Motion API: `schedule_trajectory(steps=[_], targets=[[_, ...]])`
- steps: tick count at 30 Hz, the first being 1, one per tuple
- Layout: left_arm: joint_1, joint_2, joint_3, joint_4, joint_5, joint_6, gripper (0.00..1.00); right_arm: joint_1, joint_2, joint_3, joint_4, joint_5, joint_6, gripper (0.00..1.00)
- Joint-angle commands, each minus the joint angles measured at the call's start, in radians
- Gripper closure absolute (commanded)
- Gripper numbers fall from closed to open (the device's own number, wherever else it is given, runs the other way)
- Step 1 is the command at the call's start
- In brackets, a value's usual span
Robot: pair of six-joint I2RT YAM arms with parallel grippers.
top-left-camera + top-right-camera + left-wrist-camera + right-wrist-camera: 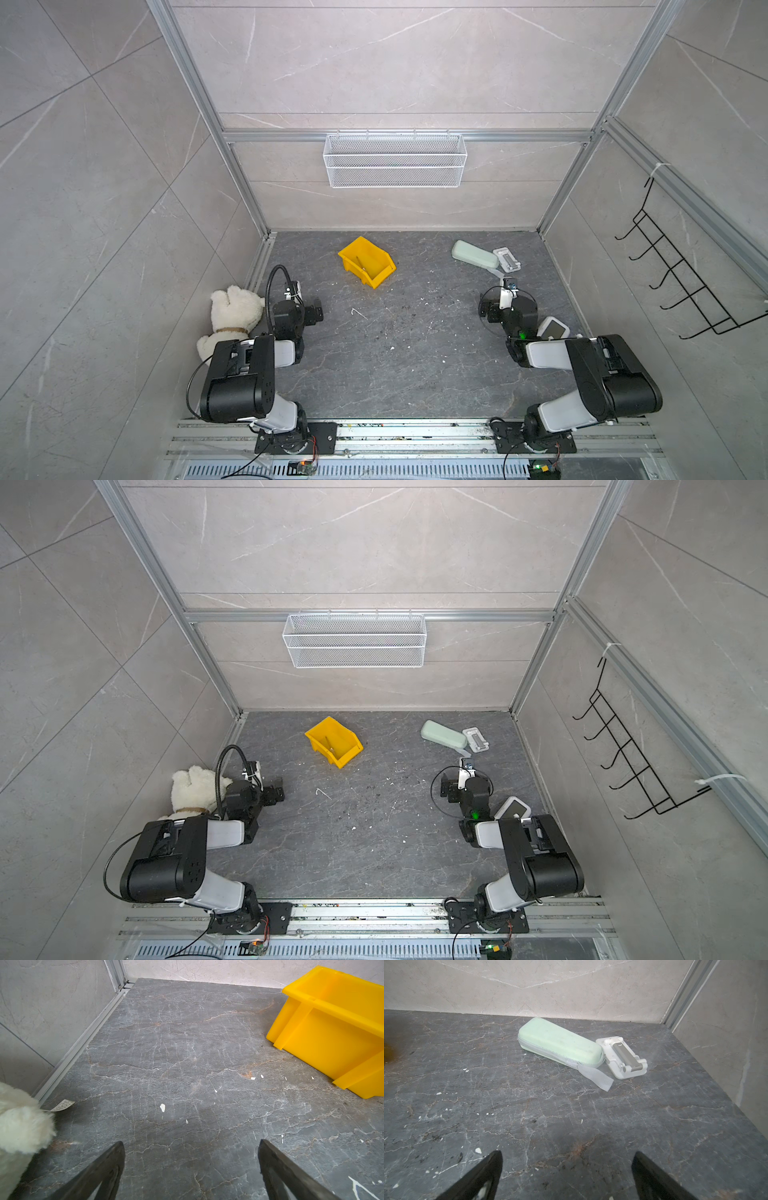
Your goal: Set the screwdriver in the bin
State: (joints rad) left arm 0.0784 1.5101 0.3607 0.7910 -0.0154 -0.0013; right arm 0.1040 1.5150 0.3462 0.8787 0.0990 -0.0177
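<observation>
The yellow bin [376,254] [344,734] stands on the dark floor at the back, left of centre, and its side wall [324,1043] shows in the left wrist view. Inside it lies the screwdriver [360,264] [328,744], a thin dark sliver on the bin's floor. My left gripper [191,1142] [308,309] hovers near the floor, nearer and to the left of the bin, open with nothing between its fingers. Over on the right, my right gripper [567,1154] [496,306] is open and empty too, far from the bin.
A white plush toy [232,311] [18,1126] sits against the left wall beside the left arm. A mint-green zip case [475,254] [560,1047] and a white stand [507,259] [623,1057] lie back right. A white mesh basket [395,160] hangs on the back wall.
</observation>
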Motion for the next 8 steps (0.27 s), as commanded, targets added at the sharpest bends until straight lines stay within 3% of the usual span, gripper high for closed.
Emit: schedule_trajectory(steps=[1, 8], targets=[[0.001, -0.01, 0.009, 0.035, 0.018, -0.01, 0.0, -0.001, 0.001, 0.016, -0.006, -0.013, 0.015, 0.01], [0.001, -0.01, 0.01, 0.035, 0.019, -0.011, 0.0, -0.001, 0.002, 0.017, -0.008, -0.013, 0.015, 0.01]])
